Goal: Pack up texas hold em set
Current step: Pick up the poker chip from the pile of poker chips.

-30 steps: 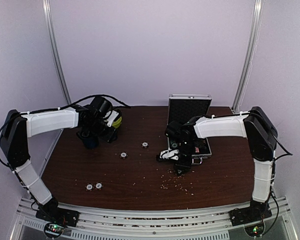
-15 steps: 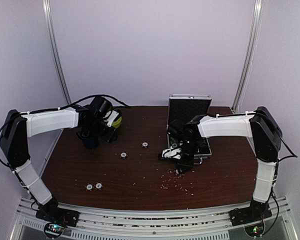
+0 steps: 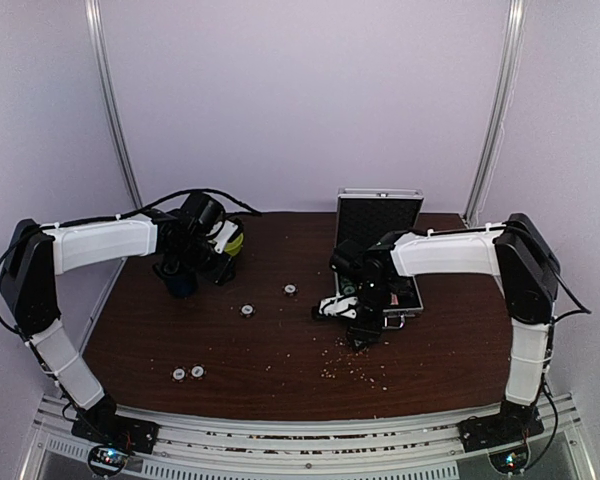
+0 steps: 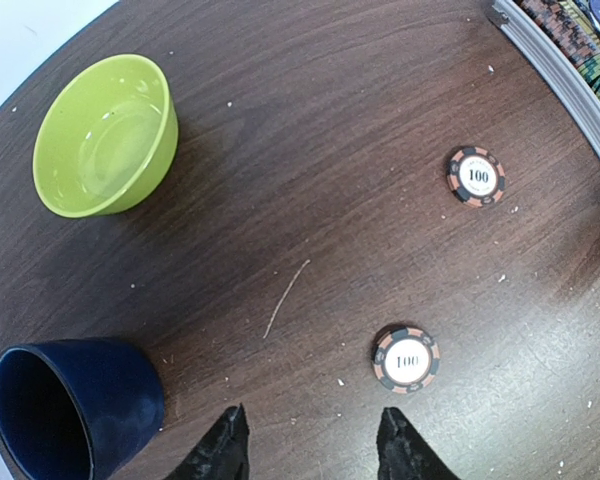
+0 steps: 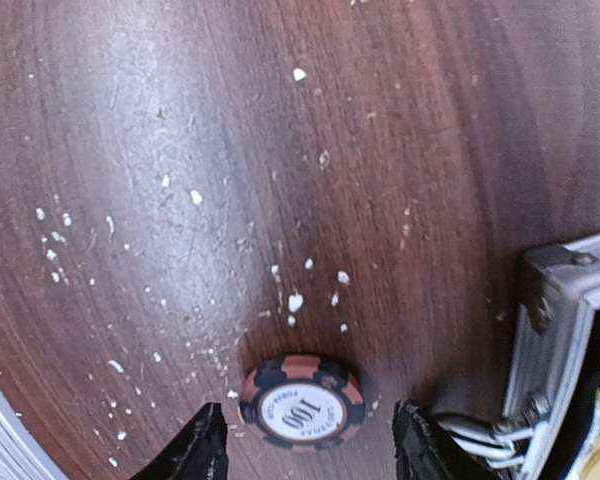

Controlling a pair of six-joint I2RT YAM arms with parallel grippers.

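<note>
Now the right claw (image 5: 308, 430) has edged back left, straddling a chip (image 5: 302, 402).

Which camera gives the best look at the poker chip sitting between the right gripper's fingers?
The right wrist view. There the chip is large and close, its 100 readable, lying flat inside the open right gripper. In the top external view the gripper itself hides it. The left wrist view shows only other chips.

Mug (image 4: 70, 405) cut off by bottom edge. Briefcase (image 4: 560, 82) shows only a corner rim, its contents blurred; in right wrist view it's cropped at right. Overhead, chips (image 3: 247, 310) too small to read.
</note>
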